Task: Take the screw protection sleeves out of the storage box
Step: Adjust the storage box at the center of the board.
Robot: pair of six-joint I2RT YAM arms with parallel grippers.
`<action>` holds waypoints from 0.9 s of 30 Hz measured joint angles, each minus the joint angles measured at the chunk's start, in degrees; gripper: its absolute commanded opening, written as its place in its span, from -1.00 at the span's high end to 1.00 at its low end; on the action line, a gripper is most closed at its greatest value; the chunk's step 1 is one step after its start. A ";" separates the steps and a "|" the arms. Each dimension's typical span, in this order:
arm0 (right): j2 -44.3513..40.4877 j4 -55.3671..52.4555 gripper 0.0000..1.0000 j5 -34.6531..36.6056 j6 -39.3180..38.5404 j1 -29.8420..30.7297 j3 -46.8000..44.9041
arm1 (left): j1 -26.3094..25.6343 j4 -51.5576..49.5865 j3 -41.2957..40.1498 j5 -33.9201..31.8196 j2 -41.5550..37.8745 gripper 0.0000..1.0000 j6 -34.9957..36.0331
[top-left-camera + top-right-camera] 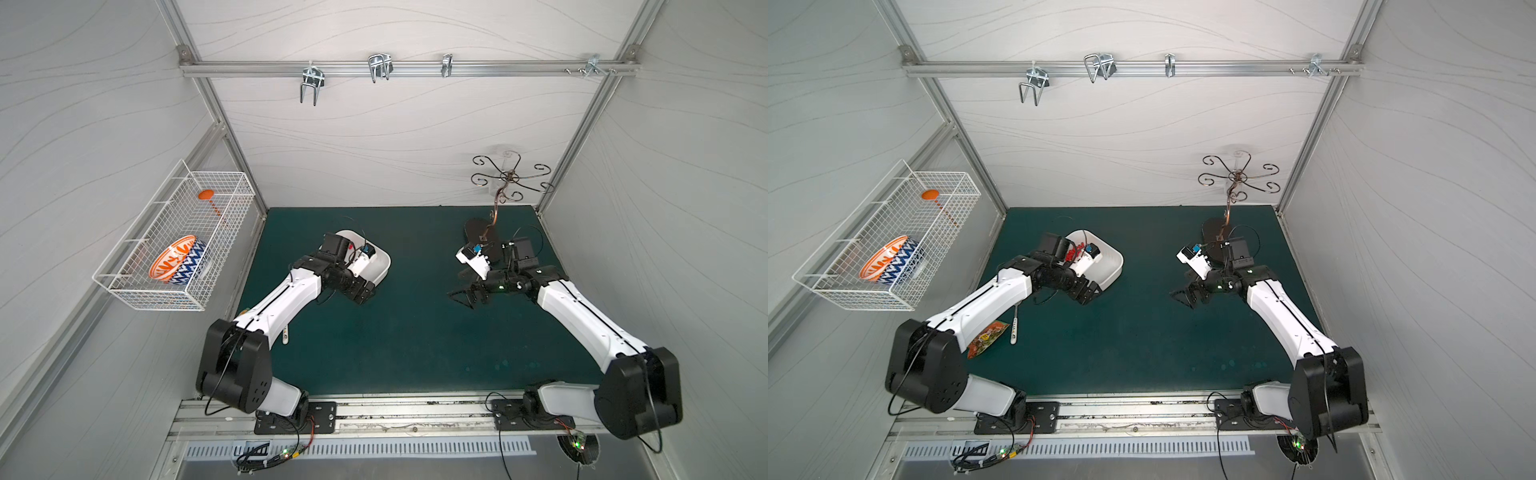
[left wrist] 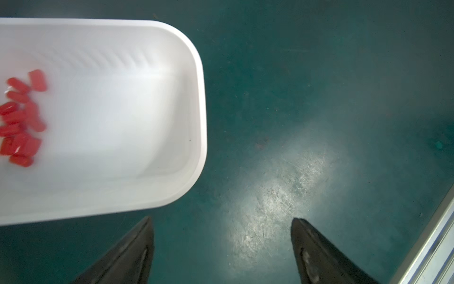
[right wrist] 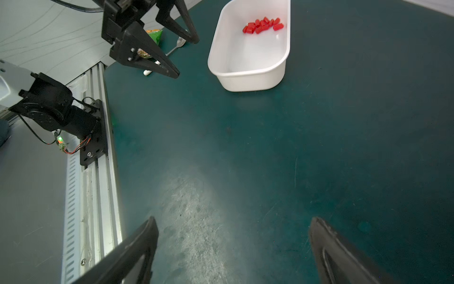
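The white storage box [image 1: 380,266] [image 1: 1112,266] [image 3: 250,56] sits on the green mat, left of centre. Several red screw protection sleeves [image 1: 1072,252] [image 2: 22,118] [image 3: 262,25] lie heaped at its far end. In the left wrist view they are blurred inside the box [image 2: 110,110]. My left gripper [image 1: 365,296] [image 1: 1089,296] [image 2: 221,220] [image 3: 185,57] hangs open just outside the box's near end, over bare mat and holding nothing. My right gripper [image 1: 461,300] [image 1: 1181,300] [image 3: 232,220] is open and empty above the mat, well right of the box.
A wire basket [image 1: 137,286] on the left wall holds a patterned bowl [image 1: 178,259]. A snack packet [image 1: 986,336] and a white-handled spoon [image 1: 1014,328] lie under my left arm. A metal hook stand [image 1: 496,208] rises at the back right. An aluminium rail [image 3: 98,196] edges the mat's front.
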 measured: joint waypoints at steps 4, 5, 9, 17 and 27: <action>0.96 -0.46 -0.98 -0.02 -0.96 0.92 0.00 | -2.99 0.74 4.59 -3.02 6.97 -0.82 0.92; 0.96 -0.48 -0.98 -0.07 -1.20 1.03 0.00 | -3.74 1.31 5.81 -3.82 9.07 -0.81 1.22; 0.96 -0.52 -0.98 0.00 -1.81 1.27 -0.02 | -5.73 1.33 9.25 -5.60 14.75 -0.74 2.29; 0.96 -0.59 -0.98 0.20 -2.43 1.27 -0.02 | -7.67 -5.79 8.96 -3.45 14.47 -0.69 4.70; 0.96 -1.18 -0.98 0.20 -2.89 1.27 -0.02 | -7.56 -17.84 4.61 3.02 4.48 -0.78 8.15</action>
